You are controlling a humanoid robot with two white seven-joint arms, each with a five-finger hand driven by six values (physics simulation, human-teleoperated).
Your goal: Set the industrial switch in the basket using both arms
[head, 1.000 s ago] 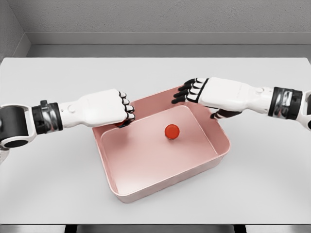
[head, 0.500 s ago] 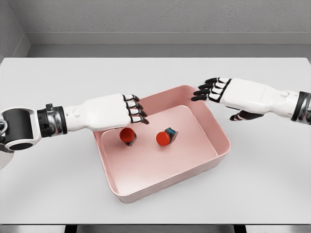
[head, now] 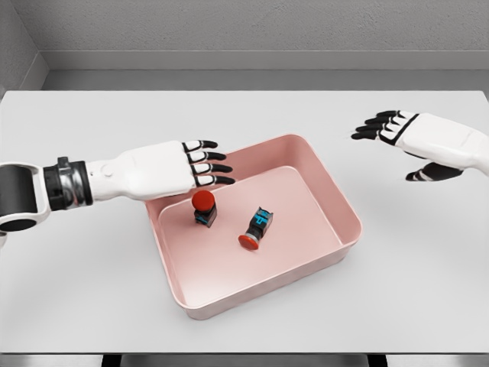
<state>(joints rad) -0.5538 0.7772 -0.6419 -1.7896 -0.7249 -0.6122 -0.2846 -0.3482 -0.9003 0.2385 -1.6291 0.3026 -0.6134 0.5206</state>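
So there are actually two industrial switches sitting inside the pink basket (head: 336,256), which rests on the white bench (head: 84,290). The upright switch (head: 203,207) is near the basket's back left corner, red button on top, dark body with a bit of blue below it. The tipped switch (head: 254,228) lies on its side near the middle of the basket floor, its red button pointing toward the front and its dark body with blue markings pointing back. They're close but not touching each other. Any labels or detail on the bodies are way too small to read.

The left hand (head: 179,167) hangs over the basket's back left rim, just above and a little behind the upright switch. Fingers are stretched out flat and spread, grasping nothing. I can't really tell how high it floats over the rim, and its thumb is hidden under the palm from this angle. The forearm runs off to the left, where the dark wrist band is in full view and the black-and-white joint beyond it is cut off by the frame edge.

The right hand (head: 416,141) is well off to the right of the basket, over bare bench, also released with fingers extended toward the left and the dark thumb showing below the palm. Its arm is cut off almost right at the wrist by the right edge, so not much of it shows.

Behind the bench there's a plain grey wall (head: 252,27).
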